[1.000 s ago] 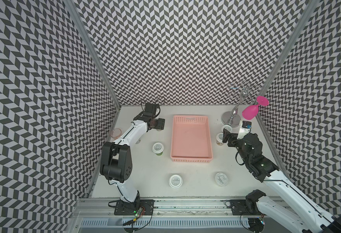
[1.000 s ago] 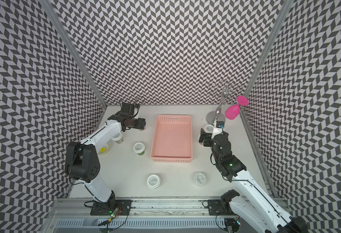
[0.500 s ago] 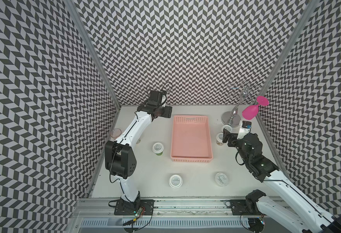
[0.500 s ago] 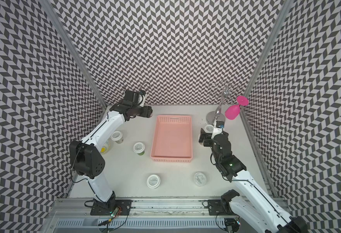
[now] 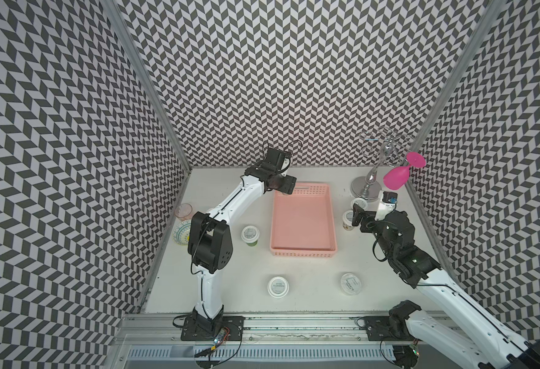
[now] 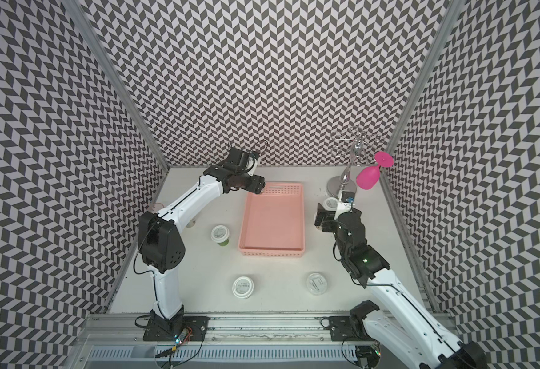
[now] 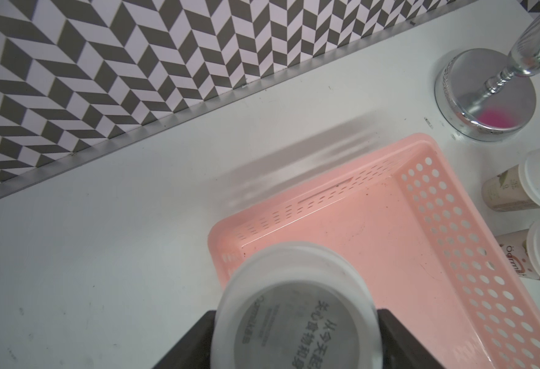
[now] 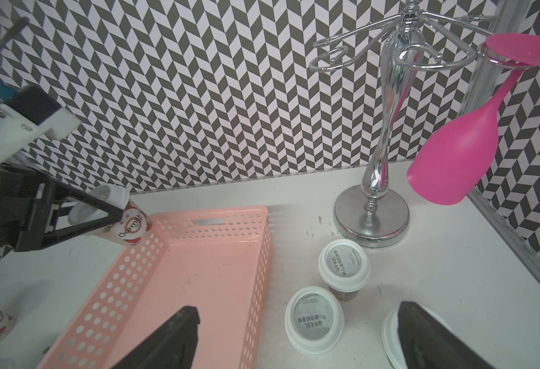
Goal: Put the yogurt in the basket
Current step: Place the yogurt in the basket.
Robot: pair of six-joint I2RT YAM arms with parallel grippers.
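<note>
My left gripper (image 5: 284,187) (image 7: 295,338) is shut on a red-labelled yogurt cup (image 7: 297,306) (image 8: 131,223), held above the far left corner of the salmon-pink basket (image 5: 303,254) (image 6: 271,252) (image 8: 257,287). Nothing lies in the basket. My right gripper (image 5: 355,219) (image 8: 297,310) stands open just right of the basket, over two white-lidded yogurt cups (image 8: 314,319) (image 8: 343,266); a third (image 8: 388,332) sits partly under one finger. In both top views, more yogurt cups stand on the table: a green-labelled one (image 5: 250,234) left of the basket and two near the front (image 5: 278,287) (image 5: 350,283).
A chrome glass stand (image 5: 366,191) with a magenta wine glass (image 5: 396,179) hanging from it occupies the back right corner. A clear pinkish tumbler (image 5: 183,211) and a patterned plate (image 5: 182,231) sit by the left wall. Chevron walls enclose three sides.
My left arm has lifted and swung from the left of the table toward the back and right, carrying the cup to the basket's far left corner. The right arm has not moved.
</note>
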